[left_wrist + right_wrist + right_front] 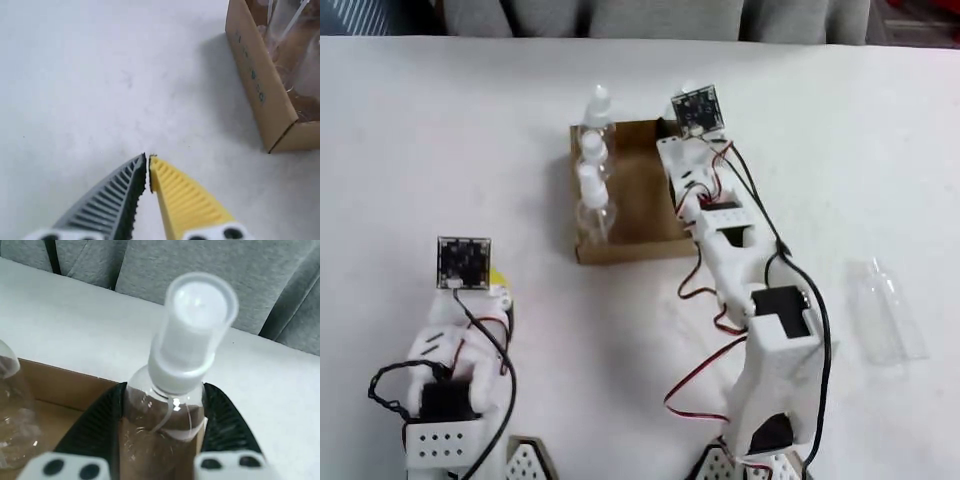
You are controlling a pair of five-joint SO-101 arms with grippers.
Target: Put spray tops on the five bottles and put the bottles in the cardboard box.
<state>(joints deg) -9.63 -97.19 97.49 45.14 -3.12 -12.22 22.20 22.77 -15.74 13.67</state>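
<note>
Saw on table [440, 130] cardboard box [640, 200] at twelve o'clock, capped bottles [592, 170] lining its nine o'clock wall. Noted loose bottle [885, 310] lying at four o'clock. Clamped sprayer-topped bottle [165, 425] in right gripper [165, 390] at box's one o'clock corner. Had left gripper [148, 159] closed on nothing at seven o'clock.

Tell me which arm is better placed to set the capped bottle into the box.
Right. Its gripper is shut on the bottle, already at the box's far corner. The left gripper is shut on nothing, over the table off to the box's side.
</note>
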